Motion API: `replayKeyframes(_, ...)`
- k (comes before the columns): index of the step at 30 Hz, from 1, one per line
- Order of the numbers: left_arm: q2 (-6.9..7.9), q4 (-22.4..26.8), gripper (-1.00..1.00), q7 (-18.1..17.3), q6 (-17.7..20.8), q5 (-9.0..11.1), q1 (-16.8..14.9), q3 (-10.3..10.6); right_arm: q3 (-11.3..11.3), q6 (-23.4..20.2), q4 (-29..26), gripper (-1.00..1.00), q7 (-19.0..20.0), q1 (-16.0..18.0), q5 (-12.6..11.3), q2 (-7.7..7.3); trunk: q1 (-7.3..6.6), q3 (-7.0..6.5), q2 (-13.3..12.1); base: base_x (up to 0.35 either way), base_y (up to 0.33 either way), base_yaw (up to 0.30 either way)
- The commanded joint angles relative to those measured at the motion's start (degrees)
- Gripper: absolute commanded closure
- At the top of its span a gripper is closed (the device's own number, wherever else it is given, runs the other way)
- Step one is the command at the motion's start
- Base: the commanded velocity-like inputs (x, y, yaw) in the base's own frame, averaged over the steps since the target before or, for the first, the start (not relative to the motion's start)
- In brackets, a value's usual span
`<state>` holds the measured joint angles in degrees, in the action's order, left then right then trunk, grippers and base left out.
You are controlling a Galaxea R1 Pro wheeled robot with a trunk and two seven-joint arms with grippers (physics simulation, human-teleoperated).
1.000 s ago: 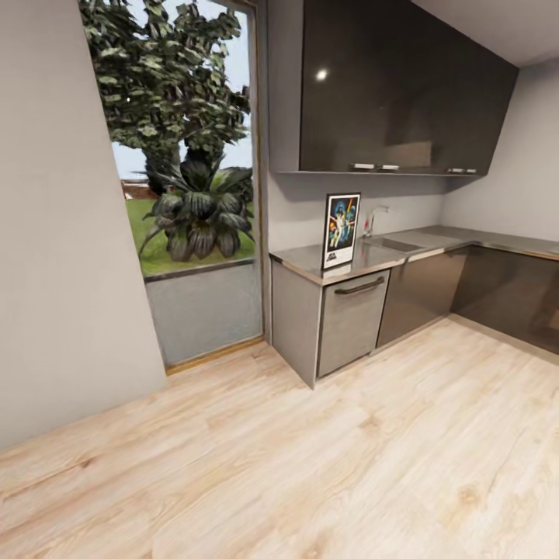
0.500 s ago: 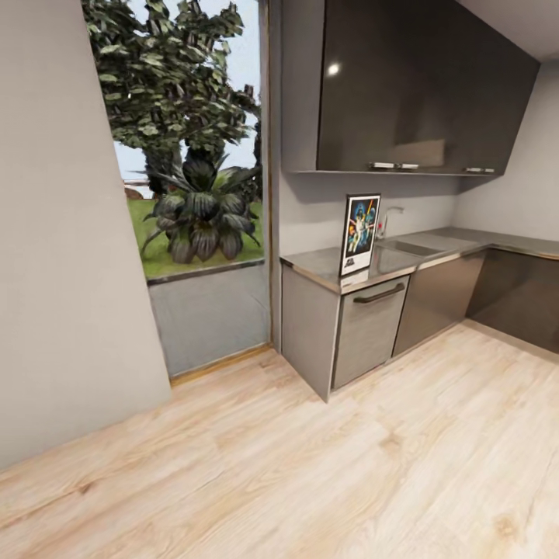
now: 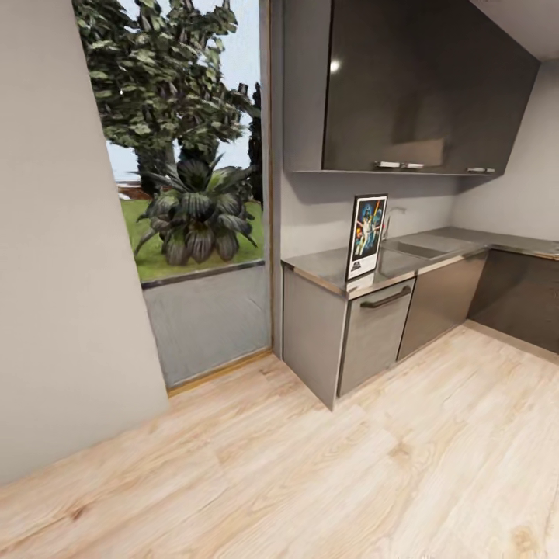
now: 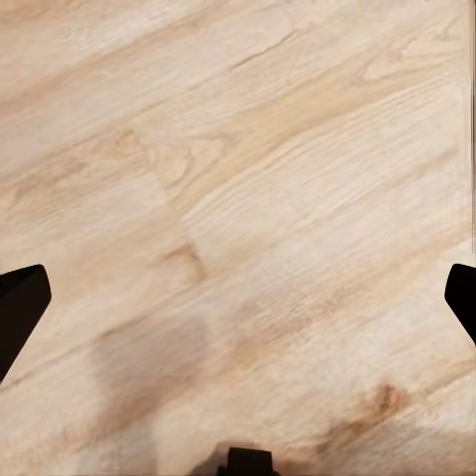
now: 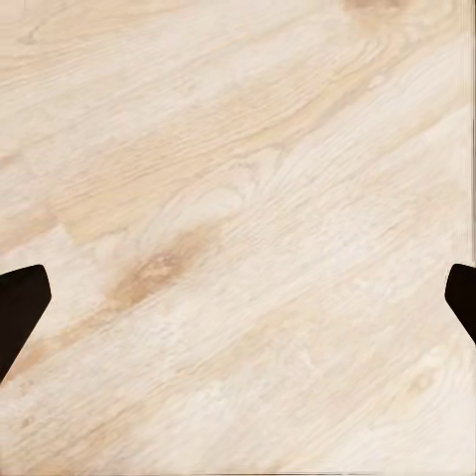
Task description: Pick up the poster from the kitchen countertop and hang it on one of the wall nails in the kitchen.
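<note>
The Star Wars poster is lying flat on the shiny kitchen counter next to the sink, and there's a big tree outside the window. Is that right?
Not quite. In the head view the poster is standing upright on the kitchen countertop, not lying flat. The rest holds: the sink is beside it, and a big tree shows outside the window.

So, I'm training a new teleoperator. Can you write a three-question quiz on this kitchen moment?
1. True or false: the poster stands upright on the kitchen countertop.
2. What lies under the left gripper? A) wooden floor B) sink C) rug
3. Fill in: the right gripper has its fingers spread wide, holding ____.

Key: 1 true; 2 A; 3 nothing.
</note>
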<state>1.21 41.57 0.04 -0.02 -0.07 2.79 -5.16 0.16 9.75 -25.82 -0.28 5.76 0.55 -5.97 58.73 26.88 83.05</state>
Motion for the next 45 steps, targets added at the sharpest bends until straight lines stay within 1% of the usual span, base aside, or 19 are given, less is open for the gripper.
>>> replayKeyframes(1, 0.0, 0.1, -1.0, 0.0, 0.0, 0.0, 0.0, -0.1, 0.0, 0.2, 0.1, -1.0, 0.0, 0.0, 0.1, 0.0, 0.0, 0.04, 0.0, 0.014, 0.011, -0.258)
replayKeyframes(8, 0.02, 0.1, -1.0, 0.0, 0.0, 0.0, 0.0, -0.1, 0.0, 0.2, 0.1, -1.0, 0.0, 0.0, 0.1, 0.01, 0.0, -0.07, 0.0, 0.082, 0.027, -0.288)
replayKeyframes(22, 0.02, 0.1, -1.0, 0.0, -0.1, 0.0, 0.0, -0.1, 0.0, 0.2, 0.1, -1.0, -0.1, 0.0, 0.1, 0.05, 0.0, -0.34, 0.0, 0.277, 0.149, -0.281)
replayKeyframes(31, 0.01, 0.1, -1.0, 0.0, -0.1, 0.1, 0.0, -0.1, 0.0, 0.2, 0.1, -1.0, -0.1, 0.0, 0.1, 0.0, 0.0, -0.37, 0.0, 0.297, 0.187, -0.04)
replayKeyframes(45, 0.02, 0.1, -1.0, 0.0, -0.1, 0.1, 0.0, 0.0, 0.0, 0.2, 0.1, -1.0, -0.1, 0.0, 0.1, -0.01, 0.0, -0.38, 0.0, 0.276, 0.244, -0.001)
